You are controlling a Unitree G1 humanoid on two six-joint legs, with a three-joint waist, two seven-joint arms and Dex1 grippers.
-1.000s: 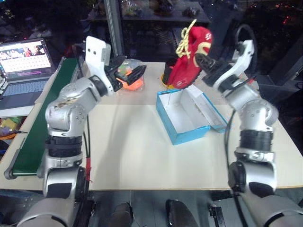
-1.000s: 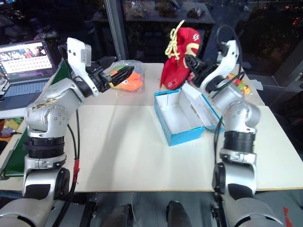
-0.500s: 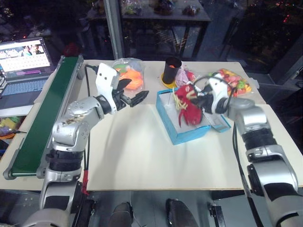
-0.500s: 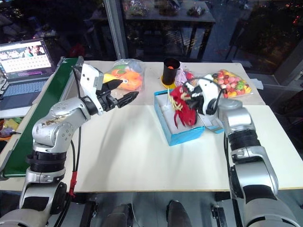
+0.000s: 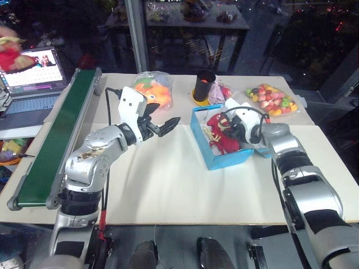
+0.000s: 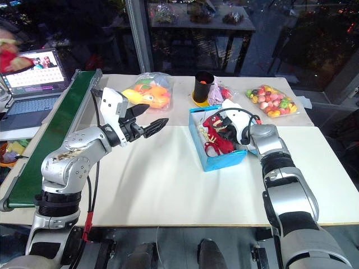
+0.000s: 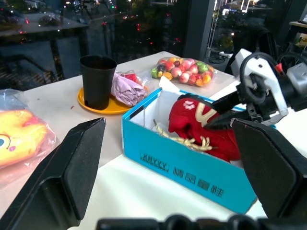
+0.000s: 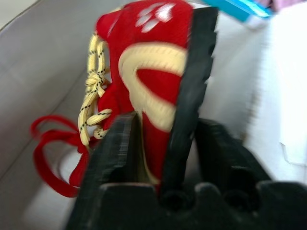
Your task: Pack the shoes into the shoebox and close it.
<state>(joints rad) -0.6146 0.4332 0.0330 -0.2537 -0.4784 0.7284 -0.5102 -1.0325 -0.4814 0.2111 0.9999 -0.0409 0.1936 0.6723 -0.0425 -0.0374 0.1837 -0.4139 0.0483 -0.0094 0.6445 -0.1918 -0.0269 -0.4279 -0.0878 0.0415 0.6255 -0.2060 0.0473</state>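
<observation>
One shoe packed: a red shoe lies inside the open blue shoebox (image 5: 216, 158) on the pale counter (image 5: 168, 185), with the right tool (image 5: 227, 124) reaching into the box beside it.

Largest first, the green conveyor belt (image 5: 53, 134) runs along the counter's left edge beside a laptop (image 5: 28, 70); the shoebox sits right of centre, its white interior showing; a clear bag of orange plush toys (image 5: 152, 89), a bag of coloured sweets (image 5: 270, 98) and a black cup (image 5: 204, 84) on a yellow saucer line the far side. The left tool (image 5: 167, 124) hangs above the counter with its fingers spread wide, holding nothing. The right tool's fingers (image 8: 189, 100) straddle a shoe, apparently parted rather than clamped, though the close view is blurred.
</observation>
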